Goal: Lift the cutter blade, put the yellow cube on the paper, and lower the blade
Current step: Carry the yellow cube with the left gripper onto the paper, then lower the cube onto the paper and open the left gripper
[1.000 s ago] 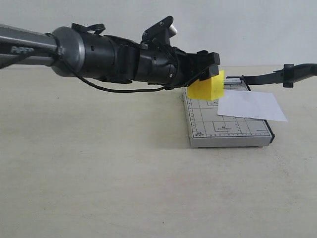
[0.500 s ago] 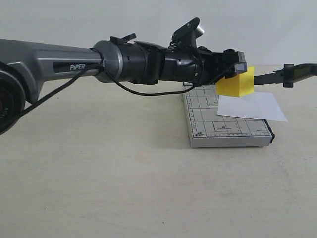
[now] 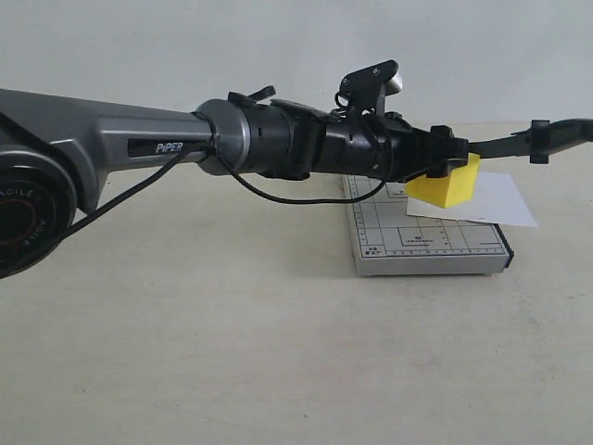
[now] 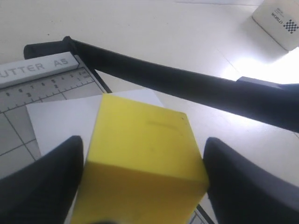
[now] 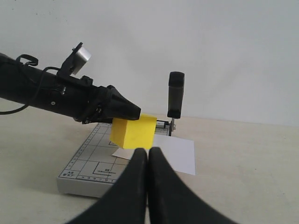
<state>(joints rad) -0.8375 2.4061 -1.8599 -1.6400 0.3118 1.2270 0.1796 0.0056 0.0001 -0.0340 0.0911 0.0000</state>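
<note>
Yellow cube (image 5: 133, 132) sits clamped between the pads of the left gripper (image 4: 142, 179), whose arm reaches out almost level. Right beneath its fingertips lies the paper (image 3: 486, 199) on the grey base (image 3: 408, 239); whether the cube touches the sheet I can't tell. Just past those fingertips the cutter blade (image 3: 542, 137) stands raised, clear of the cube. The right gripper (image 5: 148, 155) hangs well back from the left one, fingers pressed together on nothing.

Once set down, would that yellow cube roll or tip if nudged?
Probably neither: the cube has flat faces, so it should sit or slide. It looks stiff, showing no denting between the end effector's fingers. On the thin paper it might drag the sheet along.
</note>
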